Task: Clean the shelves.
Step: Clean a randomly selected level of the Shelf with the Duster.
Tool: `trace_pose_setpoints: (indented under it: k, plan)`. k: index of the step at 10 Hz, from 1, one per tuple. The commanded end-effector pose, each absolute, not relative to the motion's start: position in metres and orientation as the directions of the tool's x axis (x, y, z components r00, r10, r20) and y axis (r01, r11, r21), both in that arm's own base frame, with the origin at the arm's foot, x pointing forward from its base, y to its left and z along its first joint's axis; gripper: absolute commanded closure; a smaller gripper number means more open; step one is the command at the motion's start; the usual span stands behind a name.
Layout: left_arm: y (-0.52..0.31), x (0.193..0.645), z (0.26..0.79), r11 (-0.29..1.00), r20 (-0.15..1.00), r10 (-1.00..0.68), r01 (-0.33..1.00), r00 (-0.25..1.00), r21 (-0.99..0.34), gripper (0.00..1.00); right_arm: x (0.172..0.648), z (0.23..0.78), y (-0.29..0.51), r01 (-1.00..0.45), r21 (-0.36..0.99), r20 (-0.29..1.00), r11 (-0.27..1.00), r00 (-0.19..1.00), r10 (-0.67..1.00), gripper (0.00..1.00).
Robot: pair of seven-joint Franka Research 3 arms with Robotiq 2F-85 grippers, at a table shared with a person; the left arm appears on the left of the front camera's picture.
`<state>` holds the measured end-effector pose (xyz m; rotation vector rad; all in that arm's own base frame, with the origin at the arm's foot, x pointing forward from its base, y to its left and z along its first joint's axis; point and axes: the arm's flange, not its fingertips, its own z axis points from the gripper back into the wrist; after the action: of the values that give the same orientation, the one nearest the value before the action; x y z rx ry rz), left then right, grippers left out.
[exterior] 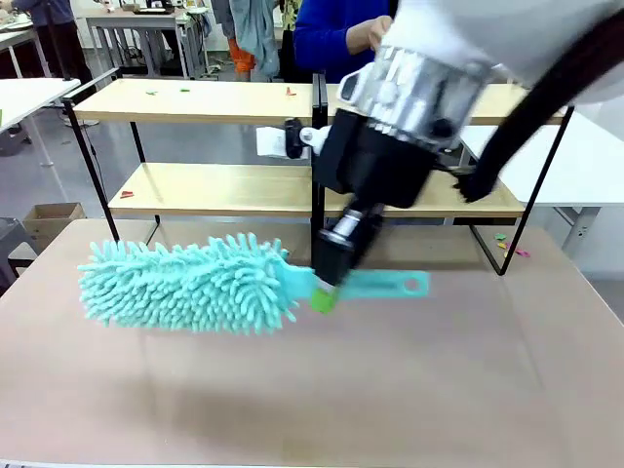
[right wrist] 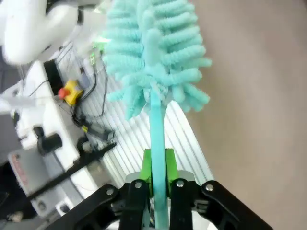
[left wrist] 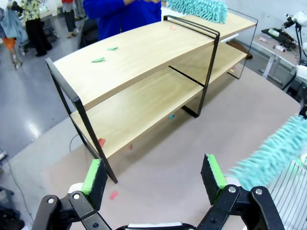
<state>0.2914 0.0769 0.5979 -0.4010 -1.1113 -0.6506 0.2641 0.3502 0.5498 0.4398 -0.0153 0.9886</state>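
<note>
- the right gripper [exterior: 324, 292] pinches the flat handle of a teal microfibre duster [exterior: 195, 283], its green pads pressed against both sides of the handle.
- the duster's fluffy head points to the robot's left and hangs above the table [exterior: 409, 400].
- the left gripper [left wrist: 153, 175] has its jaws spread wide with nothing between them, high over the table in front of the shelves.
- the shelves [exterior: 195, 102] stand along the table's far side.
- small green and red scraps [exterior: 185, 91] lie on the top board.
- a person in a blue top [exterior: 327, 34] stands behind the shelves.
</note>
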Motion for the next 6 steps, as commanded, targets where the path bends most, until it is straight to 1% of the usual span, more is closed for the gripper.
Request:
trace_pose_setpoints:
  k: [1, 2, 3, 4, 5, 6]
  plan:
    - [0.078, 0.292, 0.597, 0.742, 0.919, -0.279, 0.670, 0.279, 0.022, 0.00, 0.314, 0.547, 0.398, -0.718, 0.312, 0.183, 0.622, 0.688, 0.702, 0.88]
    - [0.078, 0.292, 0.597, 0.742, 0.919, -0.279, 0.670, 0.279, 0.022, 0.00, 0.334, 0.544, 0.406, -0.682, 0.297, 0.182, 0.668, 0.727, 0.662, 0.88]
    - [0.078, 0.292, 0.597, 0.742, 0.919, -0.279, 0.670, 0.279, 0.022, 0.00, 0.346, 0.544, 0.400, -0.619, 0.310, 0.181, 0.722, 0.784, 0.594, 0.88]
    - [0.078, 0.292, 0.597, 0.742, 0.919, -0.279, 0.670, 0.279, 0.022, 0.00, 0.322, 0.545, 0.382, -0.659, 0.359, 0.024, 0.661, 0.714, 0.699, 0.88]
    - [0.078, 0.292, 0.597, 0.742, 0.919, -0.279, 0.670, 0.279, 0.022, 0.00, 0.340, 0.530, 0.394, -0.682, 0.329, 0.206, 0.653, 0.727, 0.655, 0.88]
    - [0.078, 0.292, 0.597, 0.742, 0.919, -0.279, 0.670, 0.279, 0.022, 0.00, 0.346, 0.531, 0.398, -0.685, 0.344, 0.211, 0.642, 0.722, 0.658, 0.88]
